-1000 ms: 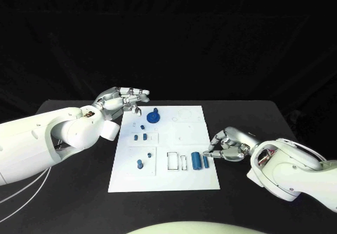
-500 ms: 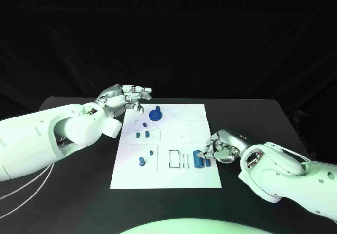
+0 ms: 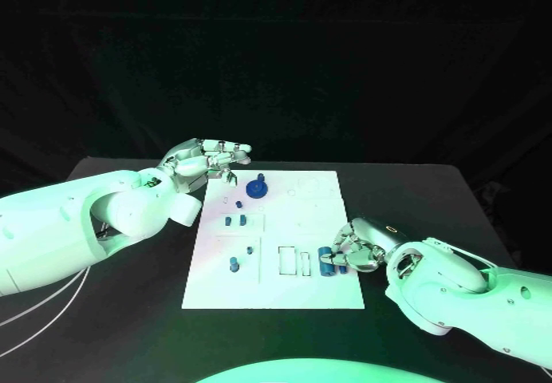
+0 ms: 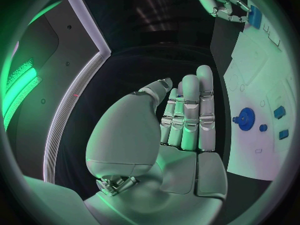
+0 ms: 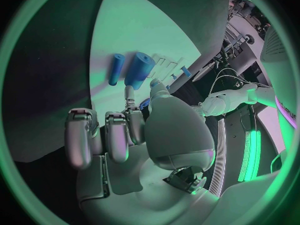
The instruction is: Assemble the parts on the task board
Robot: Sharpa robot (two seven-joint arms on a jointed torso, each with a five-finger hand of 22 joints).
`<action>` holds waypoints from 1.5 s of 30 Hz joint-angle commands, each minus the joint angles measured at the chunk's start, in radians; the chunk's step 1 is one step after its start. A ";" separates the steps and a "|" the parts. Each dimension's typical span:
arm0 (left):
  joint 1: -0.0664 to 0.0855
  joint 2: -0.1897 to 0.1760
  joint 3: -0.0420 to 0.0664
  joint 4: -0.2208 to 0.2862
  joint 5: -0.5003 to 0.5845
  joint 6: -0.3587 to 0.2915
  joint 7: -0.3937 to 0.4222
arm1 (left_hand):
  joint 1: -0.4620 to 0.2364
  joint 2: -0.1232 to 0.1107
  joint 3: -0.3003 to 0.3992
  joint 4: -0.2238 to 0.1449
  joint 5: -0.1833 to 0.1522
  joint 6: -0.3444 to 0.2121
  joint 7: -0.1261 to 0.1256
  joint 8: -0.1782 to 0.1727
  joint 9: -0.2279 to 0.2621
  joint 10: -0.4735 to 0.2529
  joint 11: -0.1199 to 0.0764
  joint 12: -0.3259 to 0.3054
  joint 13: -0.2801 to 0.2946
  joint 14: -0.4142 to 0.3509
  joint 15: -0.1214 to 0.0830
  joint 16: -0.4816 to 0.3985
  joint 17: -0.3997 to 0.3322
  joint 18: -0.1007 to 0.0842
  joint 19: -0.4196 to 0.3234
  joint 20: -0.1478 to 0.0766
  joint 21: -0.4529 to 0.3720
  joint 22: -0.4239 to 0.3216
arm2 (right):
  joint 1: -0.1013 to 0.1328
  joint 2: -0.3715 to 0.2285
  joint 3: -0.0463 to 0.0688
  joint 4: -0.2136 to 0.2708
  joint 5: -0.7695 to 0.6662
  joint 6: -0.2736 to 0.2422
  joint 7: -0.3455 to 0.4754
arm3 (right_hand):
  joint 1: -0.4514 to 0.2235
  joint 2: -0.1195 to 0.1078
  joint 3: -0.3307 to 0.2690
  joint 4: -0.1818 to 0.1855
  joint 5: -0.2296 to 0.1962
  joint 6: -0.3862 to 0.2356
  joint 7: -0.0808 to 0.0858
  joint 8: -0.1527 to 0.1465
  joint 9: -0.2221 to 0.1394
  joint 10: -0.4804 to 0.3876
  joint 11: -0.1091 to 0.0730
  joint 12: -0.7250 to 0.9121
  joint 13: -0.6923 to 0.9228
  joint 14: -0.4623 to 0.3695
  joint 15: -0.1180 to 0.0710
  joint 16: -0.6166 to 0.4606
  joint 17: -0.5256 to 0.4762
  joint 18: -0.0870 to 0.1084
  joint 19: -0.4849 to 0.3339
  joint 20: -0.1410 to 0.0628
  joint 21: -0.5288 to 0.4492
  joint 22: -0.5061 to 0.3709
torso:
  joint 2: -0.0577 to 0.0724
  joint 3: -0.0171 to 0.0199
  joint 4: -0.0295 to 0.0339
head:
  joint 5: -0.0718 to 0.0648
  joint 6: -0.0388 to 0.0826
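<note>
Right hand (image 3: 359, 249) covers right edge of task board (image 3: 271, 275) at centre right of head view; contact between its fingertips and two blue cylinders (image 3: 331, 262) lying on their sides cannot be told
Small blue parts (image 3: 239, 261) at board's left: shapes too small to tell
Faint outlines near blue gear (image 3: 257, 189), upper centre: unreadable
Left wrist view: board cut off at right rim
</note>
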 commanded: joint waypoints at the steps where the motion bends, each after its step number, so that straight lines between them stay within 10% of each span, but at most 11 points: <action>1: 0.000 0.000 0.000 0.002 -0.005 0.027 0.012 | -0.008 0.002 -0.006 0.002 -0.005 -0.008 0.000 0.006 -0.001 -0.007 -0.003 0.006 0.001 -0.007 0.000 0.000 -0.001 0.014 0.004 0.002 -0.006 -0.001 | -0.005 0.005 0.000 -0.009 -0.025 0.030 -0.012 | 0.000 0.008 -0.007 0.003 0.004 -0.008 0.000 0.005 0.002 0.002 0.000 0.002 0.079 0.100 0.007 0.004 0.224 -0.010 0.071 0.003 0.003 0.184 | 0.000 0.0006 -0.0004 | 0.003 -0.001; 27: 0.000 -0.008 0.000 0.005 -0.032 0.067 -0.007 | -0.047 -0.002 -0.041 0.019 -0.004 -0.019 0.002 0.016 -0.002 -0.018 0.000 0.018 0.004 -0.011 0.004 0.003 -0.007 0.014 0.005 0.007 -0.019 -0.010 | -0.063 0.061 0.000 -0.047 -0.022 -0.008 -0.036 | 0.000 0.026 -0.029 0.023 0.031 -0.005 -0.003 0.009 0.019 0.000 -0.002 -0.001 0.082 0.100 0.006 0.004 0.225 -0.010 0.071 0.002 0.005 0.187 | 0.000 0.0003 -0.0003 | 0.016 -0.009; 45: 0.000 -0.006 0.000 0.001 -0.033 0.072 -0.014 | -0.049 -0.001 -0.043 0.021 -0.003 -0.020 0.002 0.017 -0.002 -0.019 0.000 0.019 0.004 -0.011 0.004 0.004 -0.007 0.014 0.006 0.007 -0.020 -0.011 | -0.015 0.044 0.006 0.036 0.050 -0.151 -0.011 | 0.041 0.070 -0.030 0.023 0.100 0.020 -0.015 0.020 0.045 0.012 -0.013 0.004 0.095 0.102 -0.003 0.011 0.234 -0.013 0.074 -0.005 0.016 0.196 | 0.000 0.0003 0.0022 | 0.020 0.006</action>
